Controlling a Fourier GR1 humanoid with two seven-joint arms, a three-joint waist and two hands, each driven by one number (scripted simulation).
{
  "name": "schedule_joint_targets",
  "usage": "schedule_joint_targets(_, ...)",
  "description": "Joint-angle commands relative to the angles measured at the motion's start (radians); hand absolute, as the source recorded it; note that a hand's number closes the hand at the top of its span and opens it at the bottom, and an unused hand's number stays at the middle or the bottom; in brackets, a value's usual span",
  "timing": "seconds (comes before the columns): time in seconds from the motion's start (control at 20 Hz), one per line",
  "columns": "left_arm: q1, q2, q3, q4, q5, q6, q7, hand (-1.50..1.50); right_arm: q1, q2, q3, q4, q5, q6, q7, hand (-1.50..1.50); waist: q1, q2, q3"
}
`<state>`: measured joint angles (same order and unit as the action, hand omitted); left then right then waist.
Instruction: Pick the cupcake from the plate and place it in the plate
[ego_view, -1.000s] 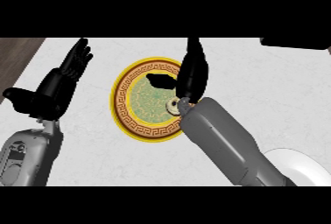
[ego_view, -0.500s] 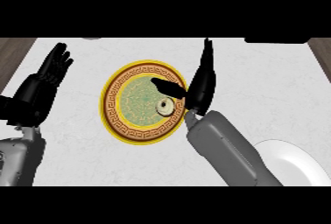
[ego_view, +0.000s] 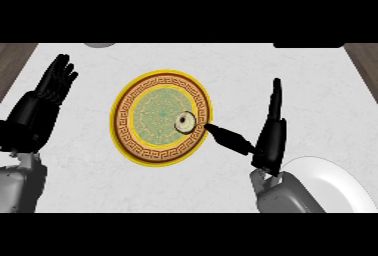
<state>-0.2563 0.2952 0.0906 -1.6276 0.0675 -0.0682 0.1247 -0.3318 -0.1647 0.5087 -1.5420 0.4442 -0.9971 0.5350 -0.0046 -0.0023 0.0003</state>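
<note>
- The cupcake (ego_view: 184, 121) sat on the right side of the gold-rimmed patterned plate (ego_view: 127, 136).
- The right hand (ego_view: 269, 137) stood just right of that plate, fingers straight and together, thumb tip nearly touching the cupcake.
- A white plate (ego_view: 336, 182) lay at the desk's (ego_view: 88, 180) lower right edge.
- The left hand (ego_view: 40, 107) rested open near the left edge, fingers up.

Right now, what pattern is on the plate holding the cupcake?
Head view: yellow-rimmed plate with brown Greek-key band and green centre.
</note>
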Motion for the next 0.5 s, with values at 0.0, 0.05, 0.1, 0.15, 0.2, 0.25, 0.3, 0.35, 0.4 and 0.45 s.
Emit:
schedule_joint_targets(0.0, -0.003, -0.025, -0.002, 0.040, -0.030, 0.010, -0.045, 0.00, 0.136, -0.095, -0.028, -0.148, -0.025, 0.075, -0.029, -1.50, -0.004, 0.001, 0.000)
schedule_joint_targets(0.05, 0.016, -0.007, 0.010, 0.001, -0.026, -0.011, -0.022, 0.00, 0.153, -0.042, -0.032, -0.090, -0.056, 0.049, -0.128, -1.50, 0.003, 0.002, 0.000)
schedule_joint_targets(0.1, 0.009, -0.012, 0.003, 0.003, -0.021, -0.007, 0.002, 0.00, 0.225, -0.091, 0.005, -0.251, 0.007, 0.072, -0.023, -1.50, -0.004, 0.000, 0.000)
schedule_joint_targets(0.15, -0.046, -0.007, 0.021, 0.076, -0.033, -0.006, -0.041, 0.00, 0.212, -0.109, -0.044, -0.188, -0.122, 0.094, -0.151, -1.50, -0.001, 0.003, 0.000)
schedule_joint_targets(0.2, -0.032, -0.007, 0.030, 0.085, -0.009, -0.026, -0.053, 0.00, 0.265, -0.141, -0.026, -0.284, -0.057, 0.113, -0.079, -1.50, -0.005, 0.001, 0.000)
schedule_joint_targets(0.25, -0.012, -0.013, 0.004, -0.072, -0.017, 0.010, 0.085, 0.00, 0.308, -0.142, -0.024, -0.307, -0.058, 0.099, -0.093, -1.50, -0.001, -0.001, 0.000)
schedule_joint_targets(0.3, -0.059, -0.017, 0.026, 0.130, -0.030, -0.023, -0.076, 0.00, 0.303, -0.105, -0.028, -0.212, -0.091, 0.083, -0.195, -1.50, -0.002, 0.003, 0.000)
schedule_joint_targets(0.35, 0.010, -0.011, 0.022, -0.040, -0.007, -0.022, 0.044, 0.00, 0.260, -0.137, -0.081, -0.272, -0.032, 0.149, -0.077, -1.50, 0.003, 0.001, 0.000)
schedule_joint_targets(0.4, 0.010, -0.066, -0.018, 0.018, -0.062, 0.023, -0.027, 0.00, 0.311, -0.133, -0.065, -0.268, -0.021, 0.128, -0.106, -1.50, 0.000, 0.001, 0.000)
schedule_joint_targets(0.45, 0.001, -0.040, 0.010, 0.046, -0.028, -0.017, -0.038, 0.00, 0.344, -0.152, -0.051, -0.309, 0.010, 0.125, -0.119, -1.50, -0.002, 0.001, -0.001)
